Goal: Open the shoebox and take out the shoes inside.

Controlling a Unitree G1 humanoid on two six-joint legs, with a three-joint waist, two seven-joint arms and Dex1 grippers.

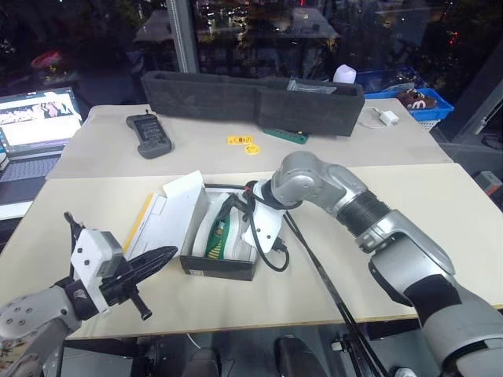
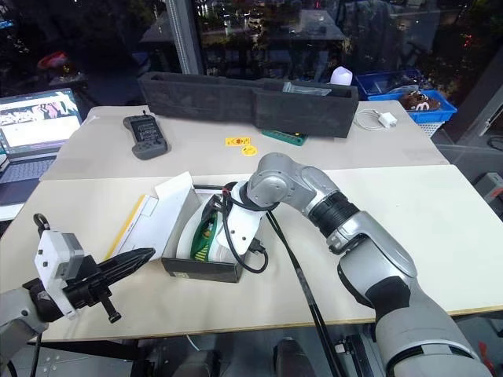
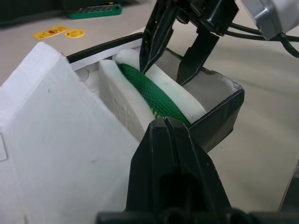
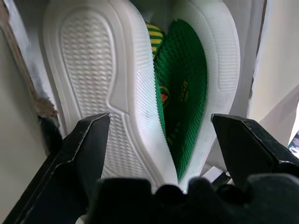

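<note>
A: Where's the shoebox (image 1: 218,263)?
B: Mid tabletop (image 1: 393,267), nearer its front edge. Lid (image 1: 174,214) flipped open, white inside showing, leaning off the box's left side.
A: Shoes?
B: Shoes (image 4: 154,88) in the box, lying on their sides, green knit uppers pressed together btwn the white soles.
A: Right gripper (image 3: 174,56)?
B: Over the box, pointing down into it, jaws wide apart, one finger on either side of the pair. Nothing gripped; can't tell if the tips touch the soles.
A: Left gripper (image 1: 161,258)?
B: Just left of the box, near the lid, pointing at it roughly level. Jaws closed, empty.
A: Anything else?
B: Behind the box: yellow stickers (image 1: 243,143), grey handheld remote (image 1: 148,135), long black foam tray (image 1: 251,100). Laptop (image 1: 35,129) far left of the box.
</note>
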